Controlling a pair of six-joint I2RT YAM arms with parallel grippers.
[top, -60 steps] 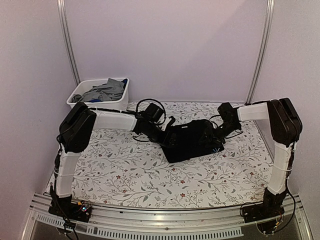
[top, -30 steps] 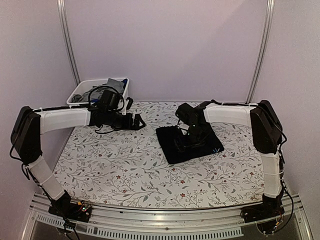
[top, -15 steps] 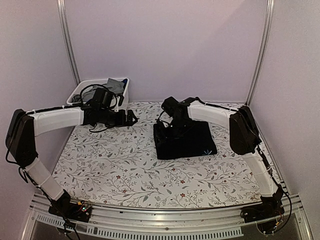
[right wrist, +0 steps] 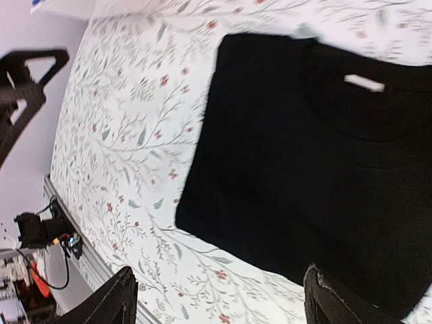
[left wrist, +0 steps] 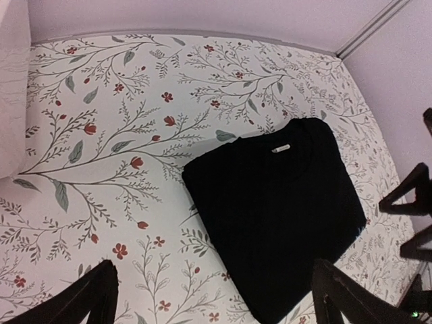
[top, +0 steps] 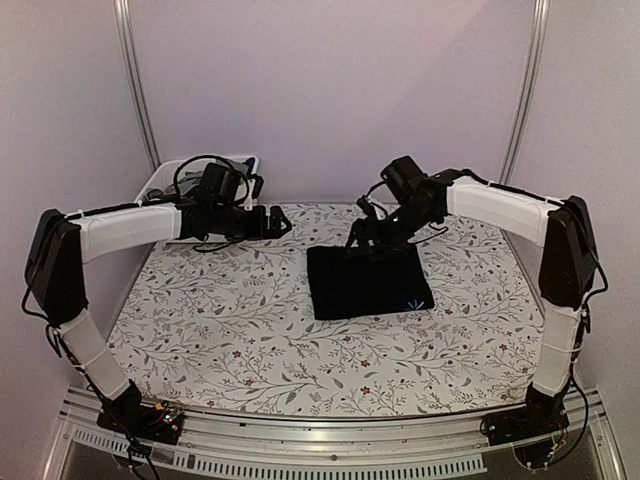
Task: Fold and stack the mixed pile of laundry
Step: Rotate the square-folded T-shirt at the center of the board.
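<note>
Two open grippers and one finished fold are what you have to protect. From the top external view, the folded black T-shirt (top: 370,283) lies flat on the floral table cover (top: 230,320), right of centre. The rest of the pile cannot be made out, because the white bin (top: 152,186) at the far left corner is mostly hidden behind the left arm. The left gripper (top: 280,224) hangs between bin and shirt, apart from both. The right gripper (top: 358,238) hangs well above the shirt's far edge, and is not in contact with it. Your first hazard, in my judgement, is the right fingertip if it dips again: a low sideways move could catch the far edge and drag the fold open. From the left wrist view, the left gripper (left wrist: 212,283) has its jaws spread wide with nothing between them. The shirt lies below it with its white neck label (left wrist: 282,148) uppermost. The right gripper's fingers show near the right edge, so a crossing reach risks arm-to-arm contact. From the right wrist view, the right gripper (right wrist: 219,297) is likewise spread and empty, with the shirt's border beneath it. The shirt appears slightly askew to the table edge, so you may build a crooked stack that slumps. A blind grab into the bin could also lift several garments at once.
</note>
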